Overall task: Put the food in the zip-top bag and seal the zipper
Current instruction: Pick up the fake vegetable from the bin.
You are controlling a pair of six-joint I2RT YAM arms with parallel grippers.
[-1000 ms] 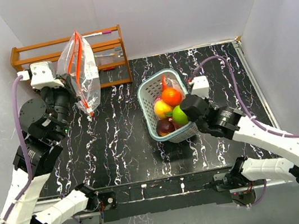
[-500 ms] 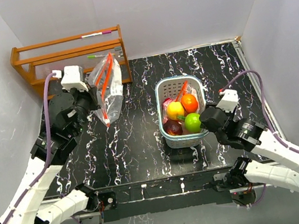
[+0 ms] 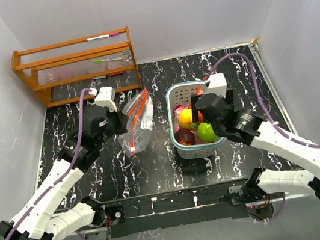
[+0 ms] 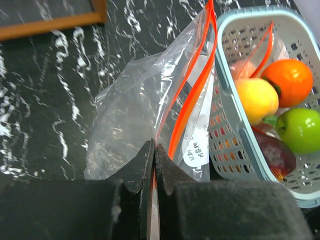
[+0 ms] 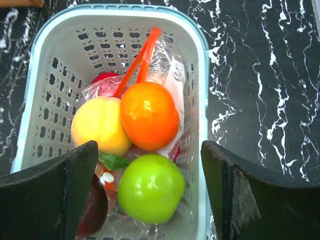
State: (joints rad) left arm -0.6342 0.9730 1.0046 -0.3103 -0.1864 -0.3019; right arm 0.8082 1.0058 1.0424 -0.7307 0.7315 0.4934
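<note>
The food, small glossy fruits, lies in a pale-blue basket: an orange one, a yellow one, a green one, a dark purple one and a red one. My right gripper hangs open just above them, one finger on each side of the green fruit. The clear zip-top bag with its orange zipper hangs just left of the basket. My left gripper is shut on its top edge.
Crumpled clear plastic with an orange strip lies under the fruit in the basket. A wooden rack with pens stands at the back left. White walls close in the black marbled table on three sides.
My left arm has carried the bag right and down to the basket's side. The right gripper has opened, let go of the basket's right rim after shifting it right, and risen over the fruit.
</note>
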